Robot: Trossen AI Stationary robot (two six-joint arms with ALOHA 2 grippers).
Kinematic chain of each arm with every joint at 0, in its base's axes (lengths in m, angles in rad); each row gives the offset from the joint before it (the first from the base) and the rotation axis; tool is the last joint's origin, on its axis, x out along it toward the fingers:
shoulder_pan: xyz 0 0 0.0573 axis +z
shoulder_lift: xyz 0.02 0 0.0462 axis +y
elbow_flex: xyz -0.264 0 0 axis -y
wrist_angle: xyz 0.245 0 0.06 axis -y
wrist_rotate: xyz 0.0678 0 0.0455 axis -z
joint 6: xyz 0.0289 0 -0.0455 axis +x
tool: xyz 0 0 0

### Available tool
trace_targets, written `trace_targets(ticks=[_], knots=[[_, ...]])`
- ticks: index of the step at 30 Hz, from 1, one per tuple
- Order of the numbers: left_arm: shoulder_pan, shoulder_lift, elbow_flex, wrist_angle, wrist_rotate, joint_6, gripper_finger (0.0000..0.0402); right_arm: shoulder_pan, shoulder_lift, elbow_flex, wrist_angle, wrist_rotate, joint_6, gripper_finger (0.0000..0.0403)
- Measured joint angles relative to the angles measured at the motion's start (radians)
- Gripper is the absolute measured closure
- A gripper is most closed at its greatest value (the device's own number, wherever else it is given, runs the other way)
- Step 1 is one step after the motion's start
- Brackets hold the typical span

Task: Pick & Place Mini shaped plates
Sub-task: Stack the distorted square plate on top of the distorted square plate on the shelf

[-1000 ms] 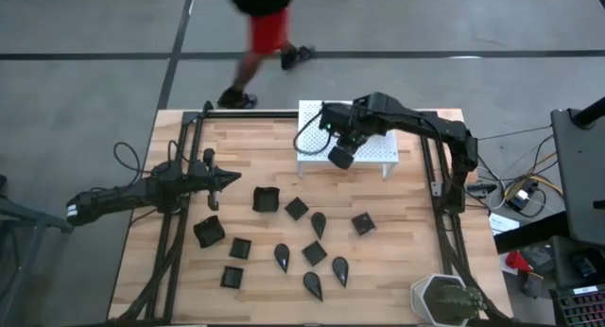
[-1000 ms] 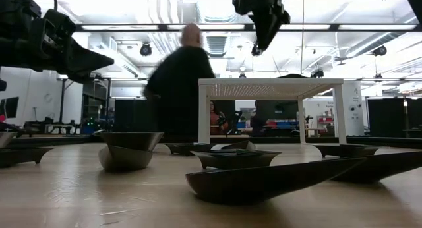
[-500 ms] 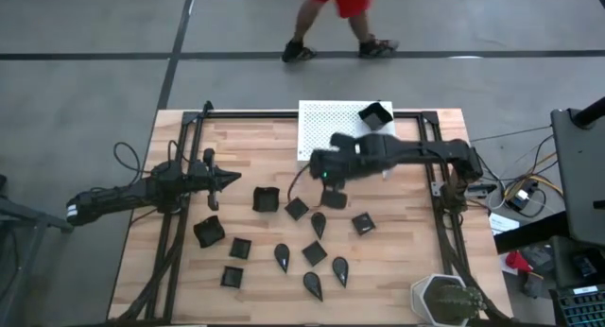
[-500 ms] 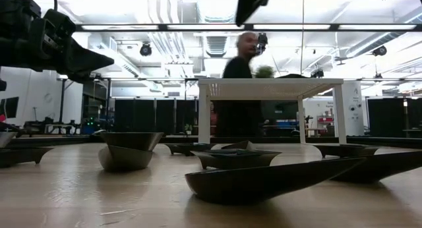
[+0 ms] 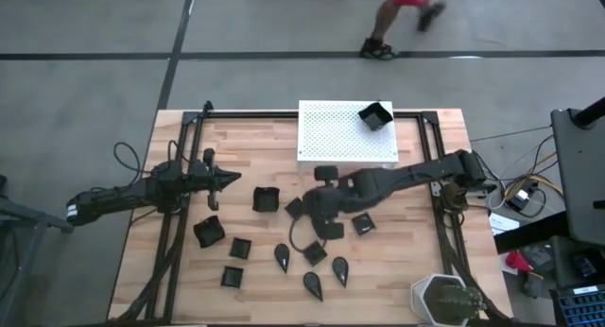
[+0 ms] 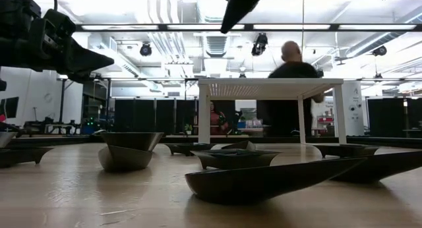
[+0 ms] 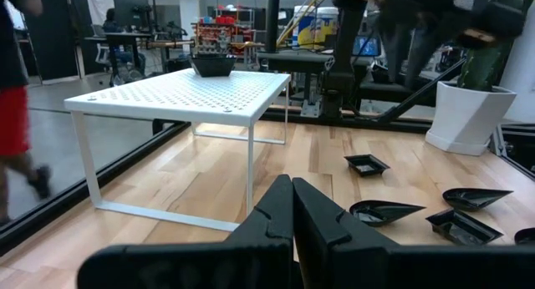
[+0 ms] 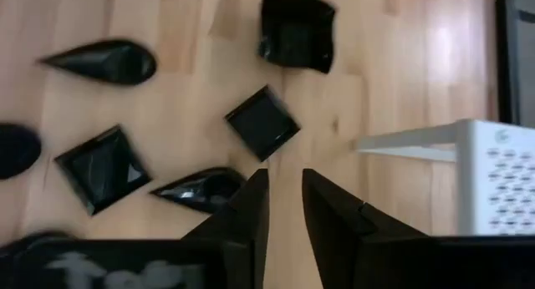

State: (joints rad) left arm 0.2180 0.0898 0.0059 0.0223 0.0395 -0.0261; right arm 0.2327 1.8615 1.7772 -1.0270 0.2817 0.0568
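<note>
Several small black mini shaped plates, square and teardrop-shaped, lie flat on the wooden table (image 5: 246, 147), among them a square plate (image 5: 296, 208) and a teardrop plate (image 8: 201, 189). One square plate (image 5: 375, 116) rests on the far right corner of the white perforated stand (image 5: 331, 138). My right gripper (image 5: 310, 212) hangs above the middle of the group, slanting down. Its fingers (image 8: 251, 207) stand a little apart and hold nothing; it is open. A square plate (image 8: 263, 122) lies just ahead of them. My left gripper (image 5: 227, 179) waits level at the table's left, shut (image 7: 292, 189) and empty.
A white pot with a green plant (image 5: 444, 299) stands at the near right corner. Black frame rails (image 5: 180, 223) run along both sides of the table. A person (image 6: 290, 89) walks on the floor beyond the far edge.
My right gripper has swung from above the stand's front edge toward the near left, sinking over the group of plates, and has rolled as it went. The square plate stays on the stand. The person has walked to the right behind the table.
</note>
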Motion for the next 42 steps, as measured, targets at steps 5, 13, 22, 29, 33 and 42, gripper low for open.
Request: trace_targets(ticks=[5,13,22,29,33,42], knots=[[0.0,0.0,0.0,0.0,0.0,0.0,0.0401,0.077,-0.023,-0.091,0.1,0.069,0.004,0.0385],[0.0,0.0,0.0,0.0,0.0,0.0,0.0401,0.228,-0.167,-0.361,0.427,0.259,0.022,0.0394],[0.0,0.0,0.0,0.0,0.0,0.0,0.0401,0.26,-0.442,-0.736,0.853,0.164,-0.023,0.0394],[0.0,0.0,0.0,0.004,0.0,0.0,0.0401,0.232,-0.689,-0.933,0.991,0.038,-0.071,0.0394],[0.0,-0.001,0.0,0.025,0.001,0.0,0.0401,0.213,-0.798,-1.007,0.983,0.014,-0.083,0.0394],[0.0,0.0,0.0,0.071,-0.013,-0.156,0.0401,0.138,-0.964,-1.151,0.978,-0.173,-0.079,0.0394]])
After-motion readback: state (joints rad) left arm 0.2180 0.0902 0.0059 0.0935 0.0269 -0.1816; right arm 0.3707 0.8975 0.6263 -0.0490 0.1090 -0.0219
